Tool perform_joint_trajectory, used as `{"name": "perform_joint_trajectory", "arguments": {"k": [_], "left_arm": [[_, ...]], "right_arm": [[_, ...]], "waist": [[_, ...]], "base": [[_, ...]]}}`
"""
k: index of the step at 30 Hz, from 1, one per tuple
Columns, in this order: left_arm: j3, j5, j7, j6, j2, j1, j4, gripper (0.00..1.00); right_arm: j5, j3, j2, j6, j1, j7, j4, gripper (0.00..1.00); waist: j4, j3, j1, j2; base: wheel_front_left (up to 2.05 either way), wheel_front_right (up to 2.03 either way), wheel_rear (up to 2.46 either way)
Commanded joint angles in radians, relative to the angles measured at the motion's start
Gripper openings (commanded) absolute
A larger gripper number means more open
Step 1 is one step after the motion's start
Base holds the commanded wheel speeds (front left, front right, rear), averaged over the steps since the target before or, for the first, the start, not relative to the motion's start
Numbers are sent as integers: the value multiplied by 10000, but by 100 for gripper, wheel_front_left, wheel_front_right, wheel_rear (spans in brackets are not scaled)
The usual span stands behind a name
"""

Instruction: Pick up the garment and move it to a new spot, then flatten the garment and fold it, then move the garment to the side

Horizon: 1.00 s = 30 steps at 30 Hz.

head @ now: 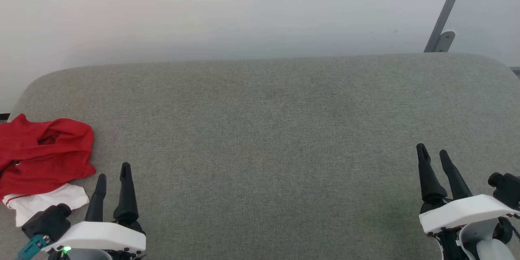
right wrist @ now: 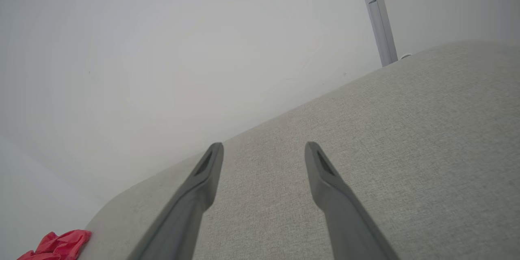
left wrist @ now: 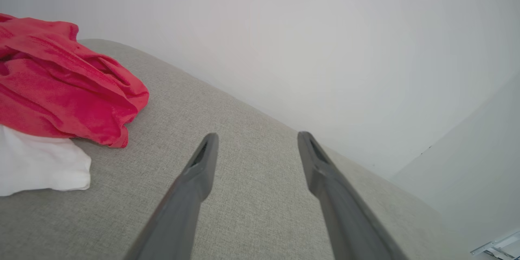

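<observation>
Head view: your left end effector and right end effector gape empty; the garment lies crumpled far left.

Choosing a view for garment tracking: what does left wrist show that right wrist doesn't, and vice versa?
Left wrist: white part of the garment, open left tool. Right wrist: grey metal post by the wall, open right tool. Shared: the crumpled red garment (near in left, a far scrap in right), grey upholstered surface, wall.
</observation>
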Motion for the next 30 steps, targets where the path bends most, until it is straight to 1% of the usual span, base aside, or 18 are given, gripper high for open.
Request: {"name": "perform_joint_trajectory", "arguments": {"k": [1,17,30], "left_arm": [[48,332,-108,-70,-5,-1,-116,100],[105,2008,-486,-281,-113,121,-165,100],[128,3111,-750,-390,-134,215,-252,100]], "right_arm": [[-241,27,-76,2,-146,-132,-76,100],[-1495,206,-190,3,-120,-507,-48,100],[-2451,311,-287,2,-123,-814,-27,100]], "waist": [[1,-1,0,0],[-11,-37,0,0],[-25,-71,0,0]], "base": [[0,0,0],[0,0,0],[0,0,0]]}}
